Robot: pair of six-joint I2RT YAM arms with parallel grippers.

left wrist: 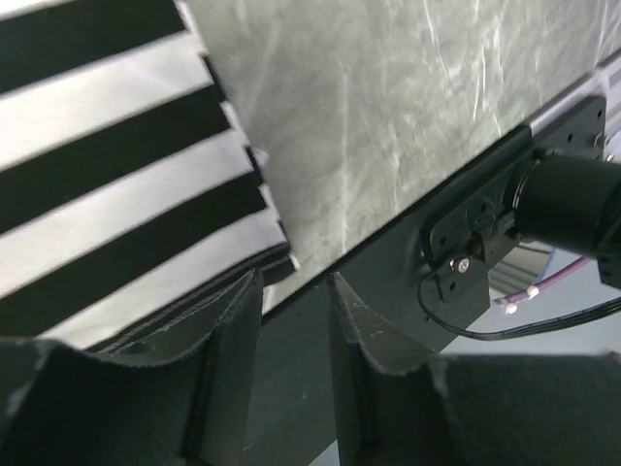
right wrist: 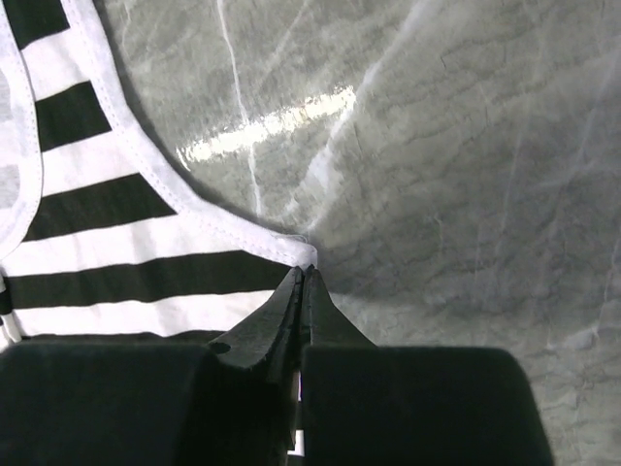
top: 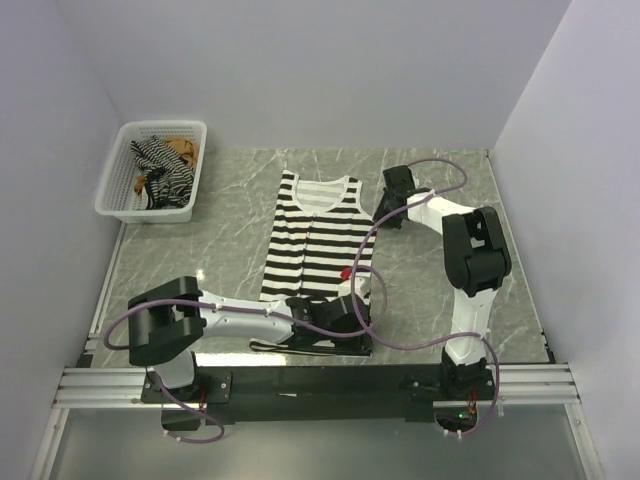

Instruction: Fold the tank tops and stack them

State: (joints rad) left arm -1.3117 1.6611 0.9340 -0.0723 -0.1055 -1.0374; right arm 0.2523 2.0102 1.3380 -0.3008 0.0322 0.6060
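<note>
A bold black-and-white striped tank top (top: 315, 235) lies flat mid-table, neck toward the far wall. My right gripper (right wrist: 303, 276) is shut, its tips pinching the white-trimmed underarm corner on the top's right side (right wrist: 146, 243); from above it sits at the garment's upper right (top: 384, 218). My left gripper (left wrist: 294, 282) is open at the right corner of the bottom hem (left wrist: 116, 214), one finger (left wrist: 233, 330) over the fabric's edge and nothing in the gap. From above it is at the near hem (top: 350, 312). Two more tank tops, a thin dark striped one (top: 160, 178) and a tan-brown one (top: 184, 148), lie bunched in the basket.
A white mesh basket (top: 112, 203) stands at the far left corner by the wall. Purple cables (top: 400, 340) loop over the table's near right part. The black mounting rail (top: 330, 382) runs along the near edge, and the right arm's base (left wrist: 568, 199) shows beside it.
</note>
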